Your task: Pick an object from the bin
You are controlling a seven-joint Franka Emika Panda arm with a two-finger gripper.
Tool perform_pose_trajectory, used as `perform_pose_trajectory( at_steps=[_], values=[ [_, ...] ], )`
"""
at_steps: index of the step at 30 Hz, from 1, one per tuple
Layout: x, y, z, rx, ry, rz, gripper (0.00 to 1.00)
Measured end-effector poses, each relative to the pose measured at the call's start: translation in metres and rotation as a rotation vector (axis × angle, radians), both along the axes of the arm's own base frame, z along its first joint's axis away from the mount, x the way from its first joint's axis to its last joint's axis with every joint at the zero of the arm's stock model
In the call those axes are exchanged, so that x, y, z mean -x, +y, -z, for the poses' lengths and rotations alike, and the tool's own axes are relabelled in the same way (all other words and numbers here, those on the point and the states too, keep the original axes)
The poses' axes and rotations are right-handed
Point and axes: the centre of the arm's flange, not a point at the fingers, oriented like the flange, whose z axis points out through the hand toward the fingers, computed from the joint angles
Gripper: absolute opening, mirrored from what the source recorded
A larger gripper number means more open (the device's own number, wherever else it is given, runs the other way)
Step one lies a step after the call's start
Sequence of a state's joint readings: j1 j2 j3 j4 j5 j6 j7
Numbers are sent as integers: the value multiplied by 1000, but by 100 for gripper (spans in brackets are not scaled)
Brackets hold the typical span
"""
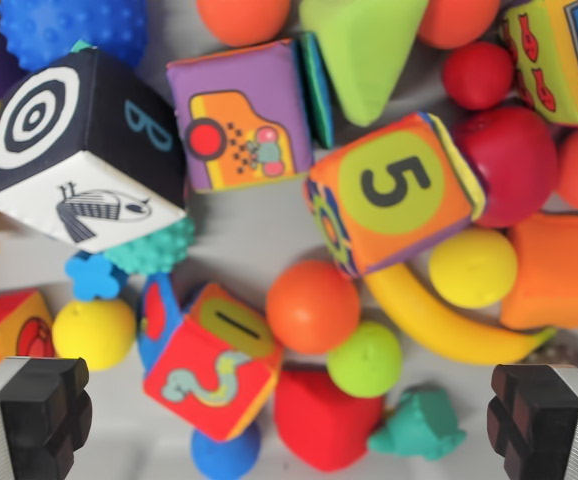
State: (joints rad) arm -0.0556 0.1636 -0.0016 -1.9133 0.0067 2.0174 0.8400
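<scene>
Gripper (289,425) hangs wide apart above the packed bin (239,235), nothing between its fingers; orange ball (312,306) sits right under centre, touching the green ball (365,359); no pick made yet; the descent, the grasp and the lift are all left.

We look down on soft toys crowded together: a black-and-white cube (84,150) with a bird and a target sits beside a purple cloth block (239,115), and an orange block numbered 5 (394,190) touches a yellow banana (439,325). An orange ball (312,307) touches a green ball (365,360) — both just beside a red snake block (214,370).
</scene>
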Motion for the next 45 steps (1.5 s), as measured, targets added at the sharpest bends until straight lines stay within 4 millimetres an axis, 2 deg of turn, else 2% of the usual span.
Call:
perform_pose_trajectory(
  at_steps=[18, 45],
  values=[
    [2, 38, 18, 6, -15, 99, 100],
    [7, 134, 70, 15, -51, 351, 100]
  ],
)
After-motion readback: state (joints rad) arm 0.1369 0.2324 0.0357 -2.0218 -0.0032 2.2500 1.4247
